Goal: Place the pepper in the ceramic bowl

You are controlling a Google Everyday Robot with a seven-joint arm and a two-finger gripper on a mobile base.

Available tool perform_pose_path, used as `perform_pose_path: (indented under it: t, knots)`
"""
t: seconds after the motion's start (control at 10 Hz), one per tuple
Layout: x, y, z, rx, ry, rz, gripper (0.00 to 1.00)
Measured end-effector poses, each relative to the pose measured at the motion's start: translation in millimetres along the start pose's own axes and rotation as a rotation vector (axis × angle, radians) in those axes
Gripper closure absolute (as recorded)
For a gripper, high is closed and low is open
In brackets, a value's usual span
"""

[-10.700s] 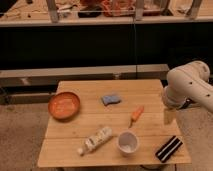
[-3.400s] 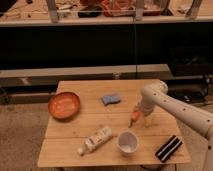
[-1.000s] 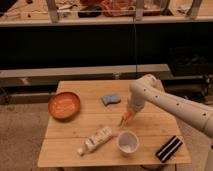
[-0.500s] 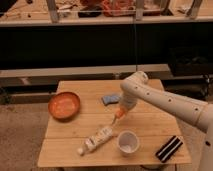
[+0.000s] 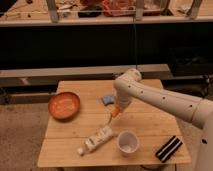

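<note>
The slim orange-red pepper (image 5: 114,114) hangs tip-down just above the middle of the wooden table (image 5: 75,150), held at its top end by my gripper (image 5: 118,108), which is shut on it. My white arm reaches in from the right, its wrist above the pepper. The round orange ceramic bowl (image 5: 64,105) sits on the table's left side, well to the left of the pepper, with nothing inside it.
A white labelled bottle (image 5: 96,140) lies on its side just below the pepper. A white cup (image 5: 127,142) stands near the front edge, a black striped box (image 5: 168,148) at the front right. A blue-grey sponge (image 5: 106,99) lies behind my wrist.
My arm has carried the pepper leftward across the table, from the right of centre toward the middle, lifted off the surface.
</note>
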Motion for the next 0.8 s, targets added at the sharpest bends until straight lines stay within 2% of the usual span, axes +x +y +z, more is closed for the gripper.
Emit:
perform_pose_path:
  t: [0.2, 0.5, 0.8]
  knots:
    - [-14.6, -17.5, -4.6, 0.001, 0.013, -0.043, 0.97]
    - [-25.0, -25.8, -5.1, 0.0, 0.03, -0.071, 0.97]
    - [-56.3, -54.2, -2.6, 0.006, 0.034, -0.121, 0.97]
